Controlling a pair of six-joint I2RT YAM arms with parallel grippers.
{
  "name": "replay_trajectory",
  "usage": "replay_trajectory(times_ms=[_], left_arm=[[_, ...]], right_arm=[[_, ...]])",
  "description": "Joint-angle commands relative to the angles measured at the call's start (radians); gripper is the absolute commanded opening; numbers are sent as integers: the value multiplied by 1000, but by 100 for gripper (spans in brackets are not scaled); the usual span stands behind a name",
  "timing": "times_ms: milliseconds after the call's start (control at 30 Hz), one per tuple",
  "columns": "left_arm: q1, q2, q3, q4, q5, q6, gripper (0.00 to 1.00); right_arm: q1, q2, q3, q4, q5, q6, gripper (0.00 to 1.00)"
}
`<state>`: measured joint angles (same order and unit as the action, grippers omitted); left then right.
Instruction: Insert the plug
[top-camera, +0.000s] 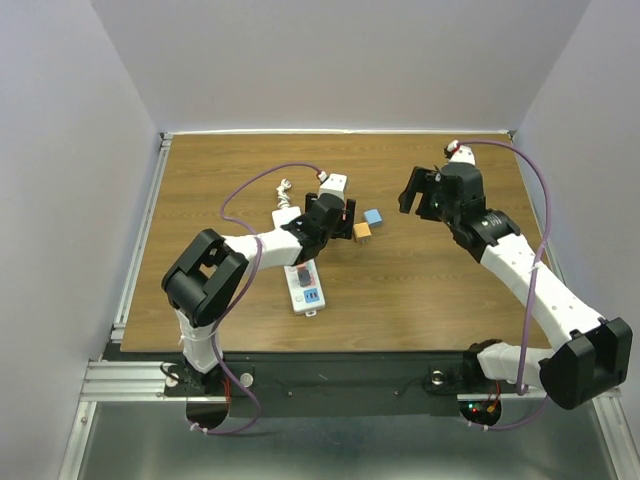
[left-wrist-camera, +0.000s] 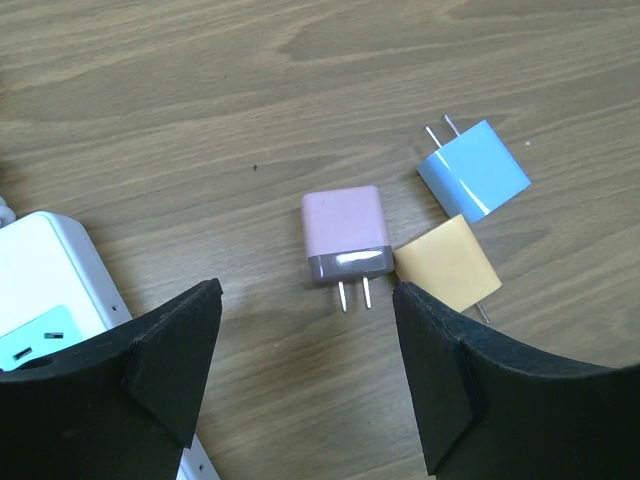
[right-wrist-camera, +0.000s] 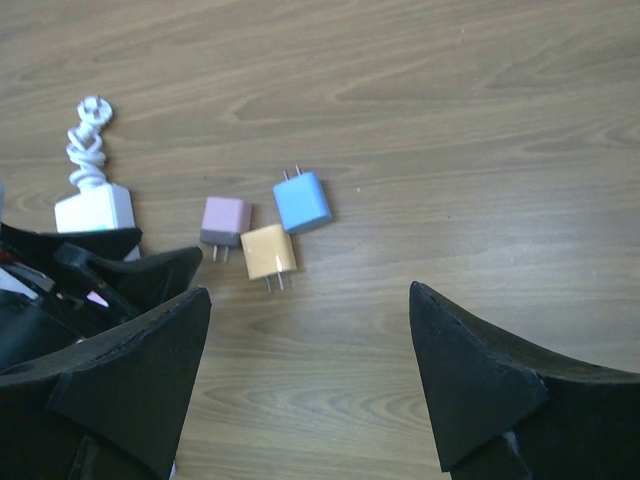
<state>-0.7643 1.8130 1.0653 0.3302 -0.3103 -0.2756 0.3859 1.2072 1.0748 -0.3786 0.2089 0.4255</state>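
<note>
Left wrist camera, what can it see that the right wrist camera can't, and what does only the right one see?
Only the left wrist view shows the teal socket on the white plastic power strip, beside the left arm's black fingers, spread open. Only the right wrist view shows the coiled white cord and the right arm's black fingers, also open. Both show the small pink square plug, the blue square plug and the orange square plug lying on the brown wooden table.

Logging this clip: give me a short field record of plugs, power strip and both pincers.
plugs: pink plug, blue plug, orange plug, loose on table
power strip: white, none of these plugs inserted
left pincer: open, empty, aimed at pink plug
right pincer: open, empty, apart from plugs
</note>
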Motion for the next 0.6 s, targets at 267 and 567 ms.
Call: replay_trajectory(times_ms=[267, 567], left_arm=[[-21, 71, 81, -10, 39, 68, 81], [-21, 135, 131, -40, 56, 64, 79]], right_arm=[[-42, -18, -55, 76, -100, -16, 85], [-56, -23, -67, 83, -108, -17, 85]])
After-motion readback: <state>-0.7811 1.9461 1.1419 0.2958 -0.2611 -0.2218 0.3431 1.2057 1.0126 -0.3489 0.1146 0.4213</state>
